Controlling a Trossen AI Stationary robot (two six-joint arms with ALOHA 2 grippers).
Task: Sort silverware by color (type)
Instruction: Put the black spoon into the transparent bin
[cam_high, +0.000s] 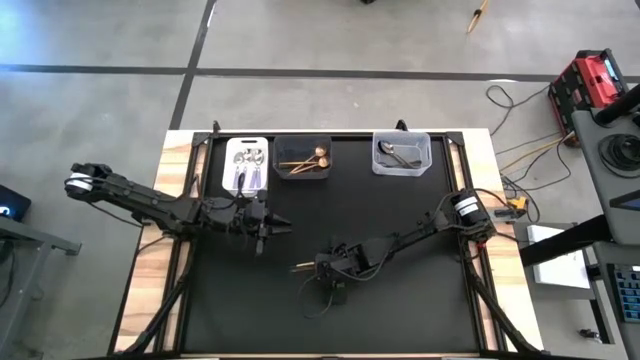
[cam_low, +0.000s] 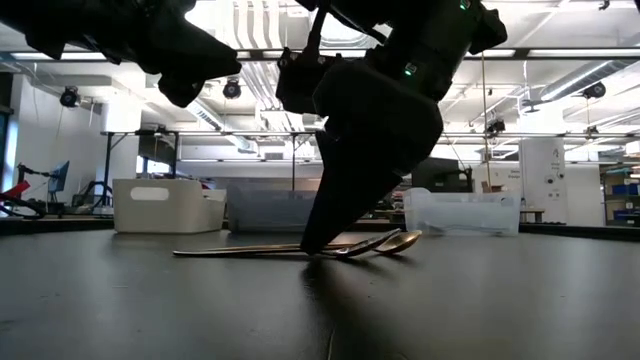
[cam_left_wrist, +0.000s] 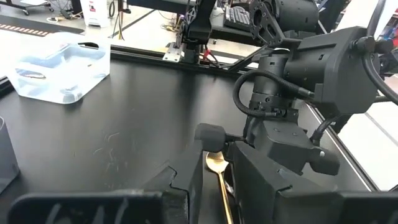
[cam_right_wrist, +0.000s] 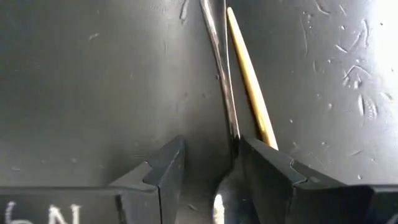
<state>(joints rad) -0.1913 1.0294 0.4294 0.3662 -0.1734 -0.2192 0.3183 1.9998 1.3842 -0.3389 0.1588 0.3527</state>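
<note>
On the black worktop (cam_high: 400, 300), the right arm's pincer (cam_high: 335, 268) stands lowered just short of the centre, toward six o'clock, over the last two loose pieces of silverware: a dark silver spoon (cam_right_wrist: 219, 68) and a gold utensil (cam_right_wrist: 250, 81), lying side by side and nearly touching. In the right wrist view its jaws are partly open and straddle the silver spoon's stem, the gold handle passing under or just beside one finger (cam_right_wrist: 273, 180); they have not visibly closed on anything. The narrow spread looks chosen to take one slim stem and leave its neighbour on the surface, a fine job with the two so close. From table height the pair (cam_low: 330, 247) lies flat with the bowls at one end, the pincer's tip resting on or just above them; contact cannot be confirmed from that angle.

The left pincer (cam_high: 270, 225) hovers at about nine o'clock from the pair, close by and pointed toward them, jaws a little open and empty, probably waiting its turn.

Along the twelve o'clock edge stand three bins, each apparently keeping one kind: the white bin (cam_high: 247, 164) holds lilac-handled pieces, the dark bin (cam_high: 302, 159) gold ones, the clear bin (cam_high: 402, 153) dark silver ones. By that pattern, the silver spoon belongs in the clear bin and the gold utensil in the dark one.
</note>
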